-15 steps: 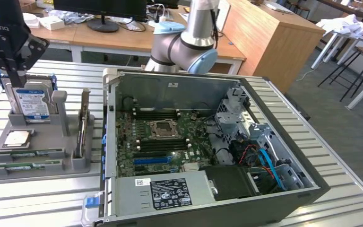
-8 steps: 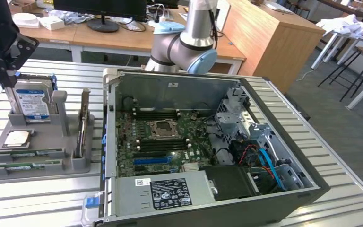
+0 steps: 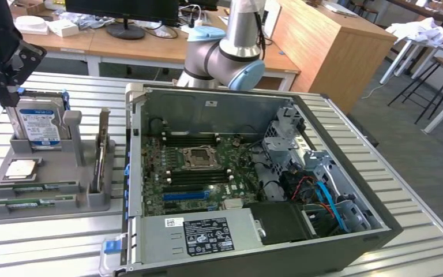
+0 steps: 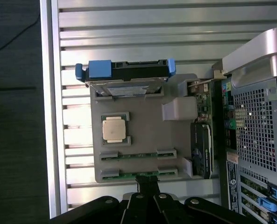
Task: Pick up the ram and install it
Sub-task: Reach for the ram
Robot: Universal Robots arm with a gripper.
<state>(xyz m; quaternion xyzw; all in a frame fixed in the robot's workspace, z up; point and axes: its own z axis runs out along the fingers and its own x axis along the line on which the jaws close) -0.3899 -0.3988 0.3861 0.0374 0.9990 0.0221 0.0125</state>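
Currently your hand [image 4: 147, 179], pinched shut and empty, hangs above the near ram [image 4: 129, 174] in the grey tray [image 4: 143, 126].

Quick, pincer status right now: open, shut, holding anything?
Pincer: shut, holding nothing; it hangs above the tray.

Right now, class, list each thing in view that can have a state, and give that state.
Gripper, shut, holding nothing.
Computer case, lying flat, side open.
Ram sticks, both lying in the tray.
Hard drive, standing upright in the tray.
Processor chip, lying flat in tray.
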